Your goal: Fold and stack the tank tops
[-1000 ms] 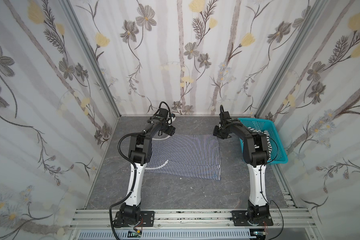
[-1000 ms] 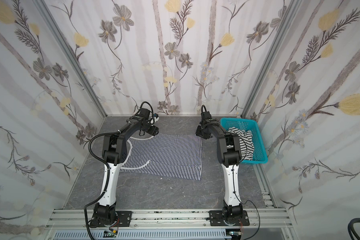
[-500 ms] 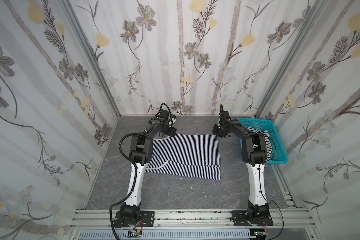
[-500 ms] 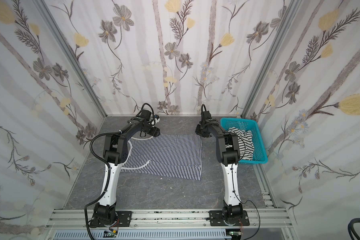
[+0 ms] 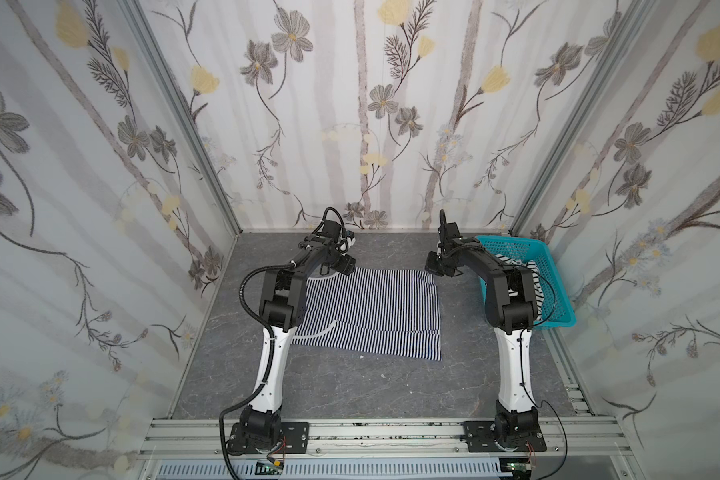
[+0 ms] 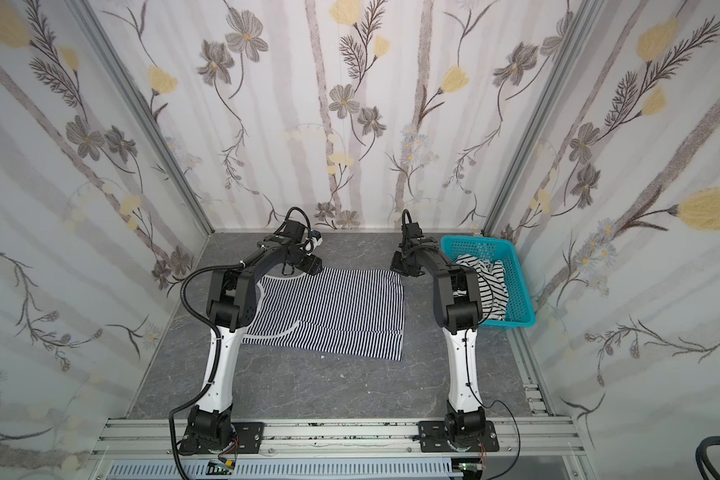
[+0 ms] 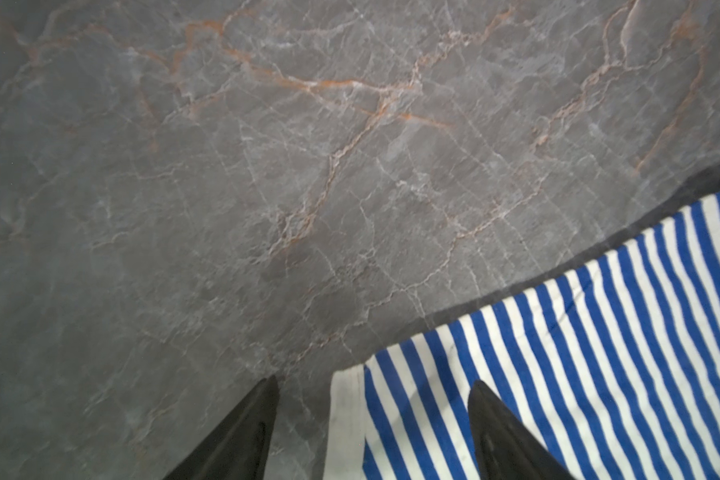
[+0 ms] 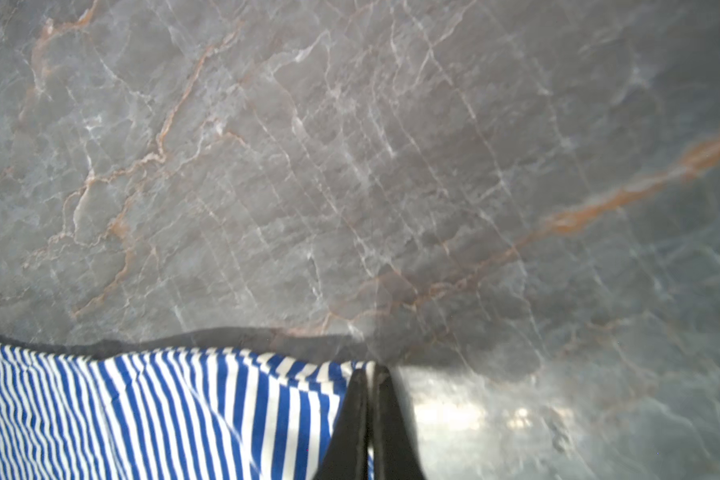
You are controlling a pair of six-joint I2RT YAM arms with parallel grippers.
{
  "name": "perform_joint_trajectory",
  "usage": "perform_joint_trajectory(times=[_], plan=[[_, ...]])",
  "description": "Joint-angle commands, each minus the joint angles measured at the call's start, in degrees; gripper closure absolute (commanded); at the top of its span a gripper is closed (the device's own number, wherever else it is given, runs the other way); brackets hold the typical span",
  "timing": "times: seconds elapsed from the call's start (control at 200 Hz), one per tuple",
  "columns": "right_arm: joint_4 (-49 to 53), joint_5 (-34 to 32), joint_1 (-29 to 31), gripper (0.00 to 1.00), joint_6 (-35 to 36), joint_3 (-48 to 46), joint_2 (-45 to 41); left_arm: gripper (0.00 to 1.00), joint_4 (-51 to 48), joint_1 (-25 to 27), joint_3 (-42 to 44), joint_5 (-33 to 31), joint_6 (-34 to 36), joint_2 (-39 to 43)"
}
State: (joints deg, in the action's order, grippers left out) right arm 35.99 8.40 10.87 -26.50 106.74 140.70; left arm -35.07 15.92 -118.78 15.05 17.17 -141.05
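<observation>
**Right gripper pinches a corner of the fine-striped tank top; left gripper gapes**

Top views: In both top views the fine-striped tank top lies spread flat at the middle of the grey table. The left gripper is at its 11 o'clock corner and the right gripper at its 1 o'clock corner. At the top's 3 o'clock stands the turquoise basket. In it the wide-striped tank top lies crumpled, partly hidden by the right arm. In a top view the same layout shows: top, basket, crumpled top.

Left wrist view: The jaws stand wide apart and released, gripping nothing. One fingertip is over bare table and the other over the stripes. The top's white-trimmed edge lies between them.

Right wrist view: The fingers are clenched together with the cloth's corner caught between them. The top's edge beside them is raised and throws a dark shadow on the table.
</observation>
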Motion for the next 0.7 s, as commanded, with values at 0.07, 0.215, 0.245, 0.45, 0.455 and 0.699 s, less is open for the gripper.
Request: perform_joint_trajectory(times=[0.07, 0.215, 0.245, 0.45, 0.455, 0.699], plan=[[-1.64, -0.76, 0.20, 1.00, 0.18, -2.55, -4.26, 0.26, -1.17, -0.02, -0.62, 0.10, 0.87, 0.04], [-2.03, -0.85, 0.33, 1.00, -0.03, -4.02, -5.52, 0.37, -1.25, 0.28, -1.02, 1.02, 1.02, -0.83], [-2.08, -0.85, 0.38, 1.00, -0.04, -4.31, -5.82, 0.41, -1.25, 0.38, -0.86, 0.88, 1.18, -0.80], [-2.66, -0.71, 0.38, 1.00, -0.20, -5.58, -6.63, 0.54, -1.26, 0.77, -0.97, 0.61, 1.38, -0.75], [-2.62, -0.69, 0.38, 1.00, -0.21, -5.58, -6.65, 0.54, -1.29, 0.77, -0.99, 0.56, 1.38, -0.77], [-3.27, -0.28, 0.38, 1.00, -0.36, -6.57, -7.28, 0.61, -1.21, 0.72, -2.24, -0.25, 0.06, -1.85]])
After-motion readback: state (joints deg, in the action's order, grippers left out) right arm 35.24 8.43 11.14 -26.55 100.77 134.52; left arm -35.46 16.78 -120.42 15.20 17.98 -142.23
